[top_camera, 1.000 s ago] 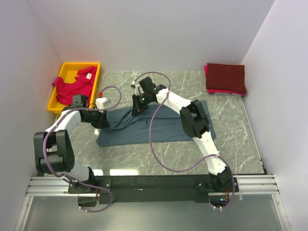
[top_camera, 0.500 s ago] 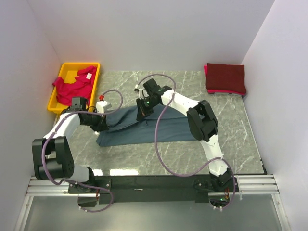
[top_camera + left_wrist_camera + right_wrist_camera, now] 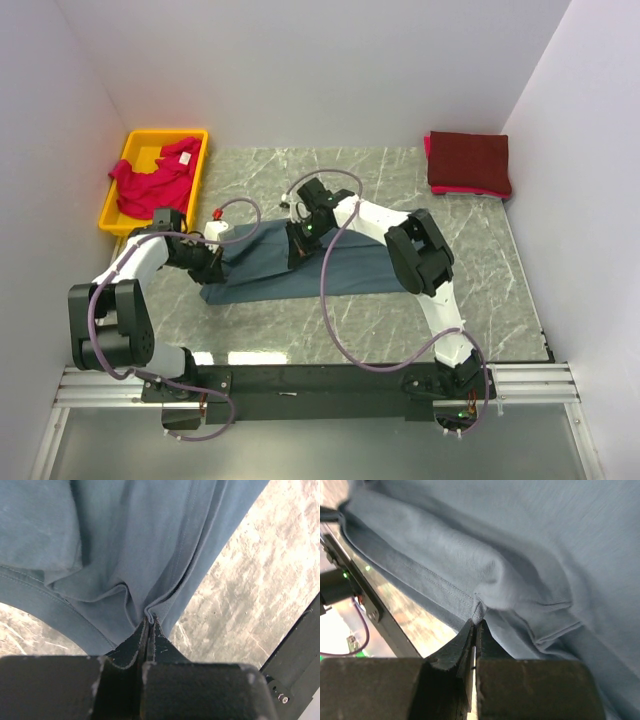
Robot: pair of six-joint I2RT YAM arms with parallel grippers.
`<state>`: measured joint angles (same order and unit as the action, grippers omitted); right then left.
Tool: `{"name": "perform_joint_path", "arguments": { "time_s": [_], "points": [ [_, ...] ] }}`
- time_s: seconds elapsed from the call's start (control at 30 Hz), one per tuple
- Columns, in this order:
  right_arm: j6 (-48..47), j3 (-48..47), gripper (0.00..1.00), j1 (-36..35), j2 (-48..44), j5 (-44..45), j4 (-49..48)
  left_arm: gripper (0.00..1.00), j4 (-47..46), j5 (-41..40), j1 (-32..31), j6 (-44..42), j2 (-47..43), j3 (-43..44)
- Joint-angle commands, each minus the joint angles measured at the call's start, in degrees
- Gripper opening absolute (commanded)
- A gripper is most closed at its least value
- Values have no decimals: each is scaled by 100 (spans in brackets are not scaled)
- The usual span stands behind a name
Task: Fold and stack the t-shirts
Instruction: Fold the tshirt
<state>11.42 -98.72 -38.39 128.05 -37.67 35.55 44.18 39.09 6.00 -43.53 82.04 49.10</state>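
— two grippers down on one shirt, is that how we read it?
— yes. our left gripper [image 3: 212, 264] has its jaws pressed together on a pinched ridge of the slate blue-grey soft cloth t-shirt [image 3: 350, 265], at the shirt's left end. our left wrist view shows the fold caught right at the fingertips [image 3: 134, 647].
— and our right gripper [image 3: 297, 252]?
— closed tight as well, nipping a stitched hem of the same shirt, to the right of the left one.
— where does the shirt lie?
— on the grey-green marble-patterned table [image 3: 490, 290], about the middle, spread left to right and bunched up between our two grippers.
— and the others?
— we see a bright pinkish-red t-shirt [image 3: 150, 180] crumpled in the yellow plastic bin [image 3: 165, 133] at the far left. a dark maroon t-shirt [image 3: 468, 158] sits folded at the far right corner, on top of a pinkish-red folded cloth [image 3: 470, 191] whose edge shows beneath it.
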Motion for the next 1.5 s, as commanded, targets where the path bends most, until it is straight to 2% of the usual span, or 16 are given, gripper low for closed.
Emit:
{"name": "perform_joint_path", "arguments": {
  "time_s": [0.0, 0.1, 0.2, 0.23, 0.47, 0.6, 0.63, 0.7, 0.73, 0.77, 0.8, 0.83, 0.9, 1.03, 1.17, 1.47],
  "points": [
    [-105, 221, 0, -107, -430, -161, 13, 1, 213, 28, -11, -305, -57, -32],
    [-131, 388, 1, -107, -526, -153, 22, 1, 301, 63, -2, -402, -48, -15],
    [-228, 467, 2, -125, -553, -39, 75, 12, 389, 134, -11, -437, -48, 55],
    [-237, 485, 1, -116, -570, -13, 75, 13, 389, 195, -2, -394, -39, 90],
    [-272, 845, 1, -169, -737, -205, 66, 1, 730, 344, 6, -542, 260, 433],
    [-316, 977, 0, -221, -808, -293, 84, 1, 1135, 406, 6, -902, 383, 592],
    [-333, 995, 1, -230, -799, -294, 92, 12, 1267, 415, 6, -1007, 453, 627],
    [-386, 969, 16, -248, -773, -285, 171, 40, 1557, 512, 6, -1333, 532, 776],
    [-395, 960, 25, -248, -773, -250, 172, 49, 1523, 547, 33, -1299, 611, 829],
    [-404, 960, 37, -230, -816, -154, 189, 53, 1462, 582, 102, -1098, 646, 968],
    [-412, 960, 42, -230, -843, -144, 207, 57, 1340, 678, 155, -1018, 681, 1065],
    [-465, 951, 48, -239, -921, -118, 233, 57, 1208, 705, 252, -713, 743, 1162],
    [-553, 942, 50, -221, -1009, -74, 312, 56, 909, 740, 314, -343, 804, 1478],
    [-658, 845, 49, -125, -1220, -126, 461, 49, -503, 321, 332, 1044, 945, 1813],
    [-773, 863, 46, 60, -1423, 127, 514, 41, -832, -191, 323, 1522, 1217, 2129],
    [-931, 749, 40, 350, -1107, 927, 312, 53, -1659, -991, 261, 2427, 1279, 1734]
  ]
}}
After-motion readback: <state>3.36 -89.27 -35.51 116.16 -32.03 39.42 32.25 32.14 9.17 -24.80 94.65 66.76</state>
